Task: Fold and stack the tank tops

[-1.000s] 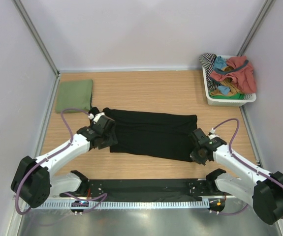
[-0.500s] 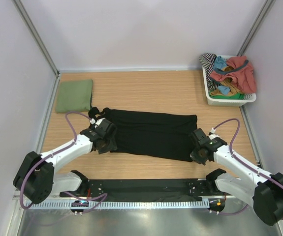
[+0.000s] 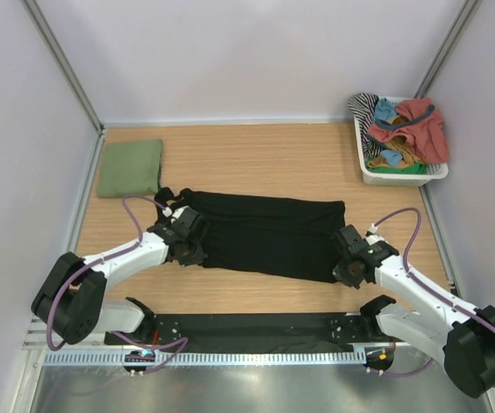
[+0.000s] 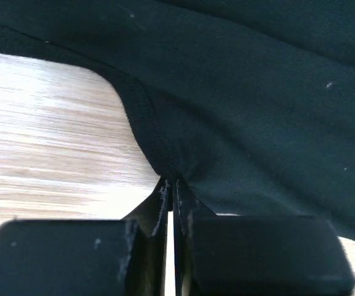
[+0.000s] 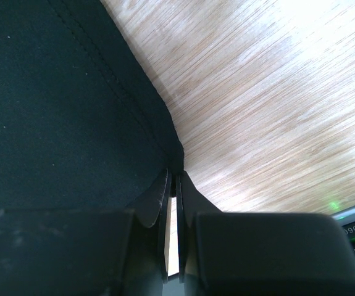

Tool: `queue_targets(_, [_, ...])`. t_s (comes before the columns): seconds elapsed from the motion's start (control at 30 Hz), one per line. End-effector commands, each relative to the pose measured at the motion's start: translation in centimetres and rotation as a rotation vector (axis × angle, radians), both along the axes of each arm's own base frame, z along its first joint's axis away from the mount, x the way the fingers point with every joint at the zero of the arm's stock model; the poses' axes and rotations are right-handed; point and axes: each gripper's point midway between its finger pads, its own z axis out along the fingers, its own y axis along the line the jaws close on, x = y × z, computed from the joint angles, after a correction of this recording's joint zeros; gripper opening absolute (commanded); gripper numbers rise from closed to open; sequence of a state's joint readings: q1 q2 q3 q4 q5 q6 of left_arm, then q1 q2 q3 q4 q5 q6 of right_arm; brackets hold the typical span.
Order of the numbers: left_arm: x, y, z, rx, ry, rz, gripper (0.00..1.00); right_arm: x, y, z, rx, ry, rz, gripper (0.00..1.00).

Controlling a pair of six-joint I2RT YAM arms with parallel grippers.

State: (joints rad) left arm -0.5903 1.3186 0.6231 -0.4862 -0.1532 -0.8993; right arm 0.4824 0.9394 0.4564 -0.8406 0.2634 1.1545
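Note:
The black tank top (image 3: 269,232) lies spread flat across the middle of the wooden table. My left gripper (image 3: 188,252) is shut on its near left edge; in the left wrist view the stitched hem (image 4: 149,132) runs down into the pinched fingertips (image 4: 173,184). My right gripper (image 3: 348,268) is shut on the near right corner, where the black cloth (image 5: 60,111) ends at the closed tips (image 5: 173,176). The olive green tank top (image 3: 130,167) rests folded at the far left of the table.
A white basket (image 3: 376,172) at the far right holds red, teal and striped garments. White walls with metal frame posts close in the table on three sides. A black rail (image 3: 256,327) runs along the near edge between the arm bases.
My left gripper slid toward the near left edge of the black tank top and closed on it. The right gripper kept its grip and place.

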Motion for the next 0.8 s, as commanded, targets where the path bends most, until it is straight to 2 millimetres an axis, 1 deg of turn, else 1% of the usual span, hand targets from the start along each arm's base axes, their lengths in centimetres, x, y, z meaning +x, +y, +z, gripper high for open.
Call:
queue_targets(0.0, [-1.0,-0.3,-0.7,-0.001,0.015,-0.038,0.00,1.0,-0.1,1.4,-0.012,-0.048,-0.006,0.09])
queue_targets(0.13, [-0.7,-0.6,1.6,-0.030,-0.023,-0.039,0.00,1.7,0.0,2.6,-0.030,-0.056,0.031,0.08])
queue_targets(0.17, [-1.1,-0.4,1.7,-0.025,-0.006,-0.044,0.00,2.2,0.1,3.3,-0.037,-0.064,0.036,0.08])
queue_targets(0.23, [-1.0,-0.7,2.6,-0.041,-0.015,-0.049,0.00,2.5,0.0,4.0,-0.051,-0.064,0.049,0.07])
queue_targets(0.27, [-1.3,-0.6,2.8,-0.040,-0.008,-0.054,0.00,2.9,0.2,4.7,-0.051,-0.078,0.055,0.07])
queue_targets(0.33, [-1.5,-0.5,3.7,-0.052,-0.024,-0.053,0.00,2.9,0.2,5.1,-0.052,-0.078,0.062,0.05])
queue_targets(0.37, [-1.8,-0.2,3.8,-0.047,-0.020,-0.052,0.00,2.9,0.2,5.4,-0.046,-0.083,0.063,0.05])
queue_targets(0.43, [-2.2,0.1,4.0,-0.042,-0.021,-0.048,0.00,2.3,0.5,5.2,-0.028,-0.065,0.066,0.05])
queue_targets(0.5, [-2.5,0.4,4.3,-0.044,-0.024,-0.049,0.00,1.6,0.3,4.6,-0.022,-0.044,0.061,0.04])
queue_targets(0.57, [-3.0,0.3,4.2,-0.052,-0.008,-0.055,0.00,1.0,0.1,4.1,-0.026,-0.025,0.049,0.04])
queue_targets(0.67, [-3.6,0.2,4.0,-0.068,0.015,-0.064,0.00,0.6,-0.3,4.1,-0.032,-0.029,0.032,0.04])
queue_targets(0.77, [-4.2,0.4,3.9,-0.080,0.019,-0.056,0.00,0.6,-0.7,4.7,-0.039,-0.046,0.017,0.06])
